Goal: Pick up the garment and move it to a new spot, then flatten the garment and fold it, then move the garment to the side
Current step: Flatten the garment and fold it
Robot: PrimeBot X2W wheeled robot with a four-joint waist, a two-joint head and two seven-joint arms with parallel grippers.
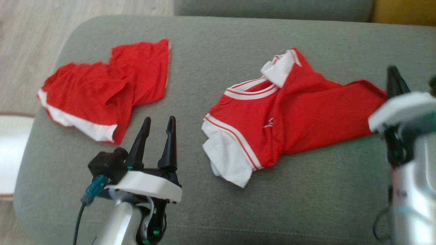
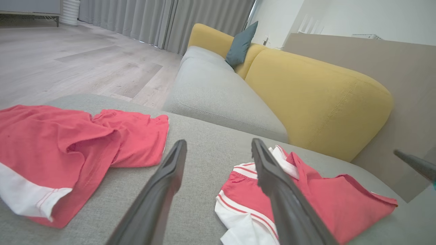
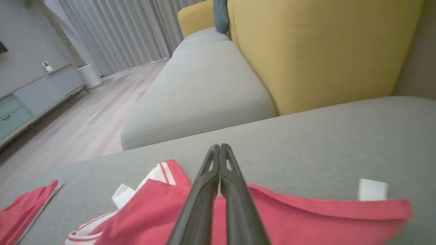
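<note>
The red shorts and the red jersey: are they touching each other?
Apart. In the head view, a bare strip of grey cushion lies between the red shorts and the red jersey.

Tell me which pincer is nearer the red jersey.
Right. The right pincer is shut over the red jersey's hem. The left pincer is open over bare grey cushion between the red shorts and that jersey, clear of both.

Head view: high, looking steeply down on the grey cushion (image 1: 218,41) beyond the left end effector (image 1: 159,119); wrist views: low, close, facing along each end effector toward the yellow sofa back (image 2: 316,95); all three share the red jersey (image 1: 299,112) at the right end effector (image 3: 220,147).
</note>
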